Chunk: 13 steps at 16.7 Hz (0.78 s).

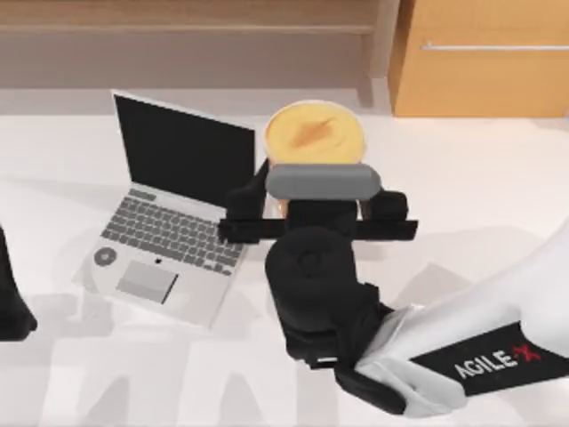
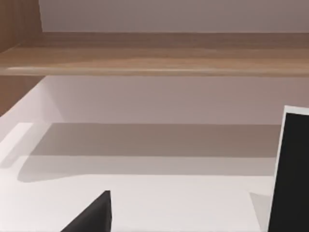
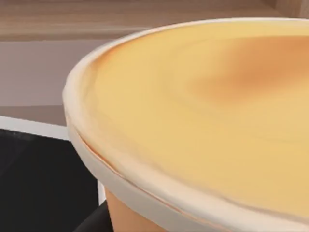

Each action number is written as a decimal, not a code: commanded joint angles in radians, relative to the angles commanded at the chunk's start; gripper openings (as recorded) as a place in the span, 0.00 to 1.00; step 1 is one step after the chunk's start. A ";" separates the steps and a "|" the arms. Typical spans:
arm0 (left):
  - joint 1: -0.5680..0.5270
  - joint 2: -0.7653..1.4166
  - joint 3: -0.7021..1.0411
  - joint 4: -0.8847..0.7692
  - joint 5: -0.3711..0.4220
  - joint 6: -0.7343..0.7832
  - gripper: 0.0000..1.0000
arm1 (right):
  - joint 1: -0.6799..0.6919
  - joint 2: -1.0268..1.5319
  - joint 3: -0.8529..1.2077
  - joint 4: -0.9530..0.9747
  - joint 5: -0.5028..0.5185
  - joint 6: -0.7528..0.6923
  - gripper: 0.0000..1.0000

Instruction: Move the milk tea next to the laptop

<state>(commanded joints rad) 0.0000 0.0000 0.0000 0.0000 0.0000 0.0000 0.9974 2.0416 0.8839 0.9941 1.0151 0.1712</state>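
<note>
Where wood backs it, white table [image 1: 498, 169]

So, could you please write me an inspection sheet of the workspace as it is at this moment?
Surface: white table, with soft shadows on it.
Job's things: milk tea stands upright just right of the laptop, by the screen's right edge; the laptop is open, screen black.
Clutter: nothing seen.
Grippers: right claw is at the milk tea, reaching in from the near side, its wrist camera close to the domed top; whether it grips cannot be told. Left arm is parked at the table's left edge.
Cables: nothing seen.
Surroundings: wooden shelf behind the table, wooden cabinet with a metal handle at the back right.
</note>
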 joint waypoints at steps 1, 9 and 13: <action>0.000 0.000 0.000 0.000 0.000 0.000 1.00 | -0.001 0.005 0.001 0.007 0.000 -0.001 0.00; 0.000 0.000 0.000 0.000 0.000 0.000 1.00 | 0.001 0.052 0.001 0.064 0.004 0.000 0.00; 0.000 0.000 0.000 0.000 0.000 0.000 1.00 | 0.002 0.082 -0.021 0.063 0.003 0.001 0.00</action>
<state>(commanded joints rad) 0.0000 0.0000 0.0000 0.0000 0.0000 0.0000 0.9998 2.1241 0.8631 1.0567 1.0180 0.1718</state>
